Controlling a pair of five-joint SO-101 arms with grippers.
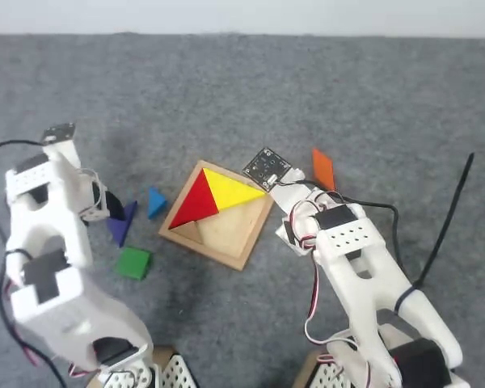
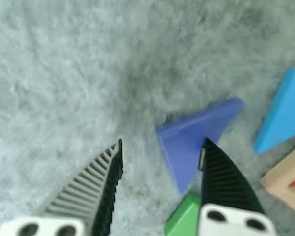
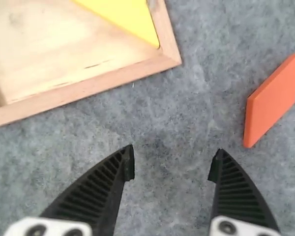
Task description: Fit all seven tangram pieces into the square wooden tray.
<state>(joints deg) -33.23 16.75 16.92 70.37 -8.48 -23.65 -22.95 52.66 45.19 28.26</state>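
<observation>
Grey carpet-like cloth covers the bench. In the high view, the square wooden tray (image 1: 230, 230) sits turned on a corner near the bench's middle. A large red triangle (image 1: 196, 202) and a large yellow triangle (image 1: 230, 190) are seated in its far half. A flat orange parallelogram (image 1: 323, 168) lies loose just beyond the tray's right corner. A small light-blue triangle (image 1: 155, 201), a violet-blue triangle (image 1: 121, 225) and a green square block (image 1: 134, 263) lie off its left corner, toward the bench's left edge.

In the left wrist view, the left gripper (image 2: 162, 147) hangs with its jaws spread. One tip is over the violet-blue triangle (image 2: 196, 132) and the other over bare cloth beside it. The piece sits off-centre in the gap, so a sideways shift looks needed before closing.

In the right wrist view, the right gripper (image 3: 174, 152) has its jaws spread over bare cloth between the tray's rim (image 3: 88, 86) and the orange parallelogram (image 3: 273, 101). That piece lies outside the gap, beyond one finger, with its long axis slanted. This arm is clearly the nearer one to it, and I judge it must move across and pinch the narrow width.
</observation>
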